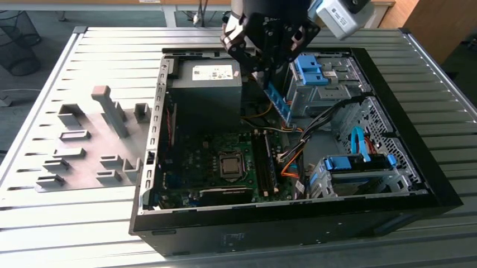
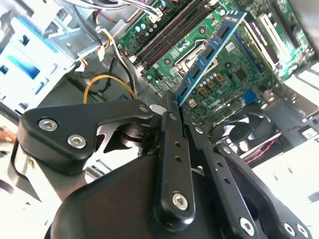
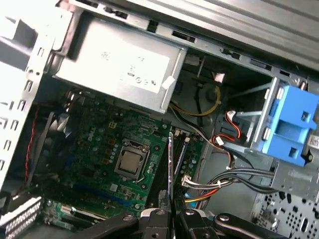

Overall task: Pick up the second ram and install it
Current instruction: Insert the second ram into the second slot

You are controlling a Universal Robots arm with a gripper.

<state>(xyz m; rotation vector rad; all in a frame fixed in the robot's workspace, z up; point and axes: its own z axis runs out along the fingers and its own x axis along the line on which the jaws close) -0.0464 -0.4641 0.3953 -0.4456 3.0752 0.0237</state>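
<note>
Ram (image 1: pixel 277 102) is off the table and in your gripper (image 1: pixel 262 78), held above the open case (image 1: pixel 223 229) between the power supply (image 1: pixel 205 84) and the drive bays (image 1: pixel 320 75). The pick-up looks done; the step in hand is the carry toward the board (image 1: pixel 216 167). In the second wrist view the jaws are closed on one end of the ram (image 2: pixel 209 55), and the blue stick slants out from the gripper (image 2: pixel 169 102) over the board (image 2: pixel 234 74). In the first wrist view you see the ram (image 3: pixel 170 169) edge-on, a thin line rising from the gripper (image 3: pixel 169 211) and lying close alongside the memory slots (image 3: pixel 179 154). By my judgement, seating it calls for the stick to be brought parallel to a free slot, directly over it, then pressed down evenly. Whether a module already sits in either slot cannot be confirmed. Loose cables (image 3: pixel 219 181) lie just beside the slots; keep clear of them.
</note>
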